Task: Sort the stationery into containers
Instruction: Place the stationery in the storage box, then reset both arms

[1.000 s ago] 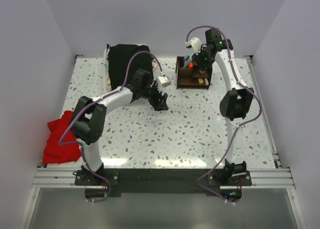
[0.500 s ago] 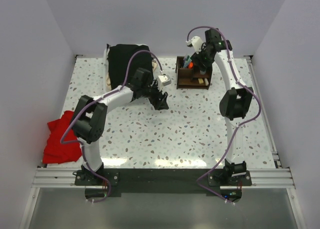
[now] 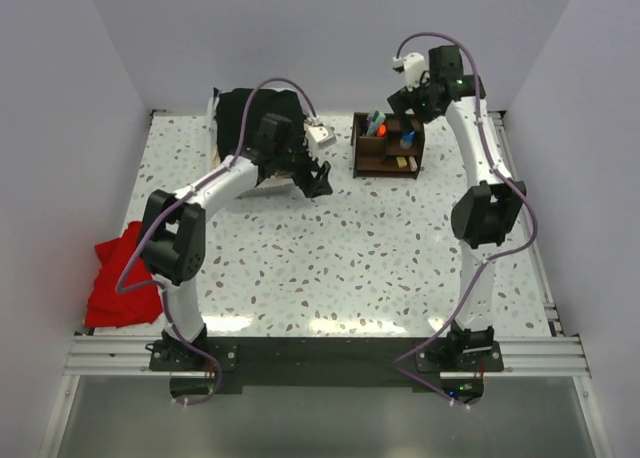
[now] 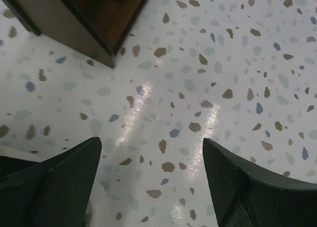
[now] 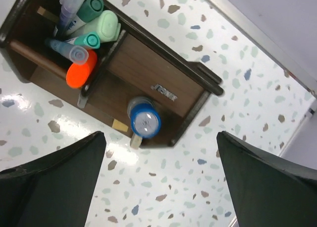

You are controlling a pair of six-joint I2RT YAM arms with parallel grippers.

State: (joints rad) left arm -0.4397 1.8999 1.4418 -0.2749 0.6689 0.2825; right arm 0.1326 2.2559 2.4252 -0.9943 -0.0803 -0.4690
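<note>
The dark brown wooden organiser [image 3: 388, 146] stands at the back of the table. From above, the right wrist view shows one of its compartments [image 5: 148, 68] packed with upright pens, among them a pale green one [image 5: 101, 26] and the orange-capped marker [image 5: 81, 74]. A blue-capped tube [image 5: 144, 119] sits in a neighbouring compartment, and a tan eraser [image 5: 134, 140] shows at the organiser's near edge. My right gripper [image 5: 161, 134] [image 3: 400, 104] hovers above the organiser, open and holding nothing. My left gripper [image 4: 152, 139] [image 3: 319, 178] is open over bare table, left of the organiser's corner [image 4: 74, 19].
A black cloth [image 3: 255, 118] drapes over something at the back left, just behind my left arm. A red cloth [image 3: 120, 283] lies at the table's left edge. White walls close in the back and both sides.
My right gripper has opened wide and lifted up and right, away from the organiser. My left arm has swung back towards the black cloth, its gripper still open.
</note>
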